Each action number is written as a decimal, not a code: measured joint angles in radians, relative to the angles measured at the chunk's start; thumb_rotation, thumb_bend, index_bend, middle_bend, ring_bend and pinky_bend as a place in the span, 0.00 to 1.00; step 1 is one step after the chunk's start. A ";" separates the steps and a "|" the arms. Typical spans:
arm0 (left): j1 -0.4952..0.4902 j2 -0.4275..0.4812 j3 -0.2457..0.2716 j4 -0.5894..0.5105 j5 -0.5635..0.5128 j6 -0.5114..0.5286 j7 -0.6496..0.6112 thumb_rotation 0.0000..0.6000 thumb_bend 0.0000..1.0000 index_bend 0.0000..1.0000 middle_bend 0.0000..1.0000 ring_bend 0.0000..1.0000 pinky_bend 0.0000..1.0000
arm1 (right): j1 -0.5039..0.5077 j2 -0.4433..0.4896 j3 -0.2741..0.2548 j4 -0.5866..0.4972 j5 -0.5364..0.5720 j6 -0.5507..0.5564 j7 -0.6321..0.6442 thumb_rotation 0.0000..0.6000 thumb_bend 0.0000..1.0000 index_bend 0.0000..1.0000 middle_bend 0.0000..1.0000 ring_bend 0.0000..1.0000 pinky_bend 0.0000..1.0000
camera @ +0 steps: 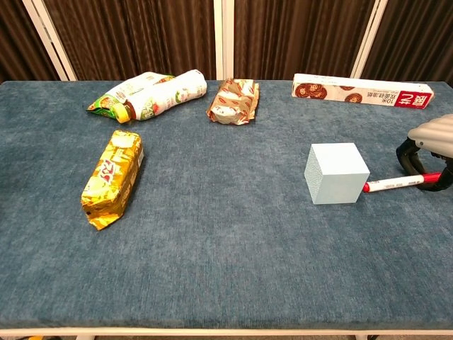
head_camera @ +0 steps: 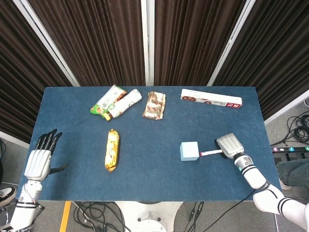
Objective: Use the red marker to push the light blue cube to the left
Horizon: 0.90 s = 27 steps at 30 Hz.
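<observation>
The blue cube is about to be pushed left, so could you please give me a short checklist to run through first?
1. Right hand holds the red marker: ok.
2. Marker tip at the right face of the blue cube: ok, though actual contact cannot tell.
3. Table left of the cube bare: ok.
4. Yellow snack pack far off the path: ok.
5. Left hand open, away at the table's edge: ok.

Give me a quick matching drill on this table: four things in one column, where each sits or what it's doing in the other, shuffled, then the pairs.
Things:
1. red marker
2. light blue cube
3. yellow snack pack
4. long box

Places or states:
A. along the far edge, right side
B. alone on the left half, in front of the bottle
C. held by the right hand, tip at the cube
D. just left of the marker's tip

Pairs: 1-C, 2-D, 3-B, 4-A
</observation>
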 measured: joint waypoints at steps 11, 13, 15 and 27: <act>0.000 -0.003 0.000 0.004 -0.002 0.001 0.004 1.00 0.00 0.12 0.10 0.04 0.07 | -0.014 0.072 0.011 -0.049 -0.022 0.059 0.081 1.00 0.35 0.70 0.67 1.00 1.00; 0.000 -0.003 -0.001 0.006 -0.003 0.000 0.004 1.00 0.00 0.12 0.10 0.04 0.07 | -0.017 0.089 0.010 -0.060 -0.030 0.068 0.096 1.00 0.35 0.69 0.67 1.00 1.00; 0.000 -0.004 -0.002 0.008 -0.008 -0.002 0.004 1.00 0.00 0.12 0.10 0.04 0.07 | -0.020 0.103 0.008 -0.069 -0.038 0.076 0.110 1.00 0.35 0.68 0.67 1.00 1.00; 0.001 0.003 -0.002 0.009 -0.007 0.000 -0.001 1.00 0.00 0.12 0.10 0.04 0.07 | -0.031 0.124 -0.009 -0.107 -0.067 0.104 0.102 1.00 0.35 0.68 0.68 1.00 1.00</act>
